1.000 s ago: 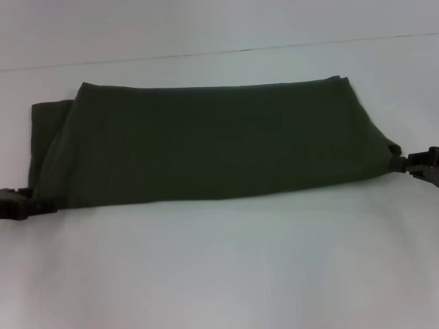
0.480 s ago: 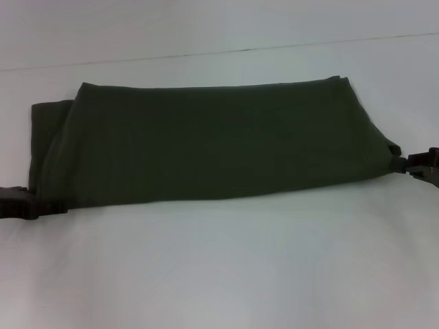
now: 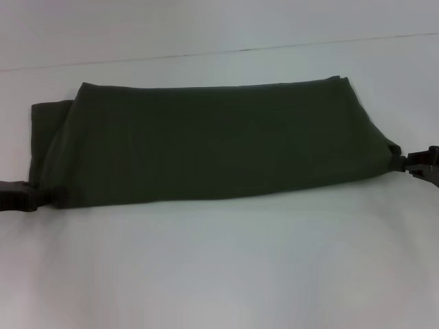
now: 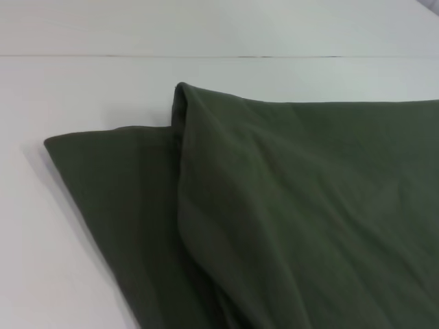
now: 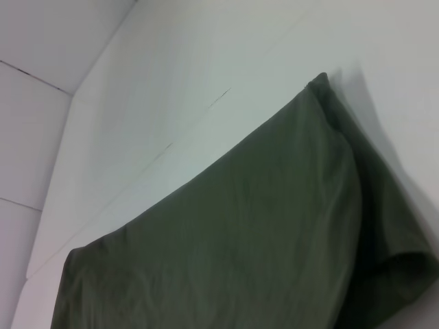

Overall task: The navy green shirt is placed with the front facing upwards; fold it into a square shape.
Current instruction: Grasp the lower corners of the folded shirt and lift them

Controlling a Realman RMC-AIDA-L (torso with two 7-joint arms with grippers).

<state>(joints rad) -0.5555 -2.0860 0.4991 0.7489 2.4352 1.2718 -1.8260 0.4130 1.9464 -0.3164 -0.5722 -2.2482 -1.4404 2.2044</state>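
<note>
1. The left gripper (image 3: pixel 42 197), a black clamp low on the white bench (image 3: pixel 219 274), sits at the near left corner of the dark olive-green cotton shirt (image 3: pixel 212 147). Over the last second it has shifted a little along that hem; it touches the cloth, but I cannot tell whether it is clenched on it.
2. The shirt lies across the middle of the bench as a long horizontal band, plain reverse up, no lettering showing. It has barely moved, so this looks like a pause between folds, with the ends not yet brought in to make a square.
3. The fabric is matte and soft, with shallow ripples; at the left end an under-layer juts beyond the top layer, and the right end rolls over thickly.
4. The right gripper (image 3: pixel 409 163) sits unchanged at the shirt's near right corner, apparently clamped on a bunched tip.
</note>
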